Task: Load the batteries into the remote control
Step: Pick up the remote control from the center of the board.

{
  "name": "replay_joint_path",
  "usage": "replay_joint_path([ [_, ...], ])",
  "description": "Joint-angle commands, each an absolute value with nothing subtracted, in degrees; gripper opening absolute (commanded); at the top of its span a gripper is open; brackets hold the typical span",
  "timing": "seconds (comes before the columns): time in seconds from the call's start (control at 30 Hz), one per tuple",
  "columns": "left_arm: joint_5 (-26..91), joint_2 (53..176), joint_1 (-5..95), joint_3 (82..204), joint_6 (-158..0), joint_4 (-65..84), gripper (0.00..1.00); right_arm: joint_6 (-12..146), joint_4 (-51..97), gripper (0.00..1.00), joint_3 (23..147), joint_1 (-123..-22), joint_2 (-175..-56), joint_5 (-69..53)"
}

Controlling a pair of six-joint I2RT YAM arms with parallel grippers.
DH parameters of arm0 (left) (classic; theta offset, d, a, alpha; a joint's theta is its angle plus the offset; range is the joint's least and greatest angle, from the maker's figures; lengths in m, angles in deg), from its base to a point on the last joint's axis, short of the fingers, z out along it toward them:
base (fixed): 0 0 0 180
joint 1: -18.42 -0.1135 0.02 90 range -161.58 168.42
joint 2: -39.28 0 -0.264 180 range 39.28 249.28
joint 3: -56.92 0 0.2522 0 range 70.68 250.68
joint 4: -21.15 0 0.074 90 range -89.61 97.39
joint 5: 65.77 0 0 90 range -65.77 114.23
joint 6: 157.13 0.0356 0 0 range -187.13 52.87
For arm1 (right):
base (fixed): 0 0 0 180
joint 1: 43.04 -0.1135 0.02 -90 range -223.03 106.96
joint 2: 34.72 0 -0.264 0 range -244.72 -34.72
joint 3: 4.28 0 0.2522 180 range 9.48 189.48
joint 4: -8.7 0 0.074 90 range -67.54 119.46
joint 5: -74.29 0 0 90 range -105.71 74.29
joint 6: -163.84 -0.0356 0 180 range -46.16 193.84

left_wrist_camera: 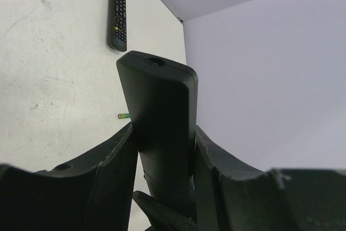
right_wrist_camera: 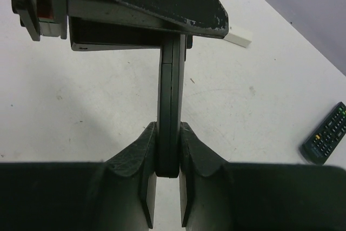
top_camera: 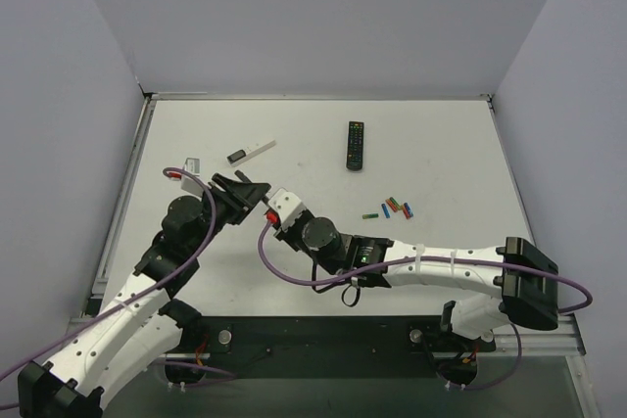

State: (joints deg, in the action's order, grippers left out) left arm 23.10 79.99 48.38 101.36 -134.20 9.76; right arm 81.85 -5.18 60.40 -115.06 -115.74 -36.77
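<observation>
The slim matte-black remote control is held above the table by both grippers. My left gripper is shut on its two long sides. My right gripper is shut on its flat faces at one end, where it shows edge-on. In the top view the two grippers meet left of centre, the left one and the right one, and they mostly hide the remote. Several coloured batteries lie on the table to the right, with a green one apart, also in the left wrist view.
A longer black remote with coloured buttons lies at the back middle, also seen from the wrists. A thin white stick with a dark end lies at the back left.
</observation>
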Motion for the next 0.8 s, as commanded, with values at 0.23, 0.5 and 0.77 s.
replay_joint_path([
  [0.23, 24.23, 75.32, 48.04, 100.48, -126.20, 17.93, 0.64, 67.26, -5.23, 0.00, 58.53, -111.77, -107.42, -33.74],
  [0.5, 31.69, 71.54, 44.80, 97.23, -120.31, 27.94, 0.87, 53.29, -4.08, 0.00, 52.91, -103.25, -96.36, -22.06],
  [0.77, 42.50, 74.87, 43.30, 92.32, -121.52, 47.53, 0.93, 41.61, -6.28, 0.00, 49.82, -96.13, -88.96, -10.54],
])
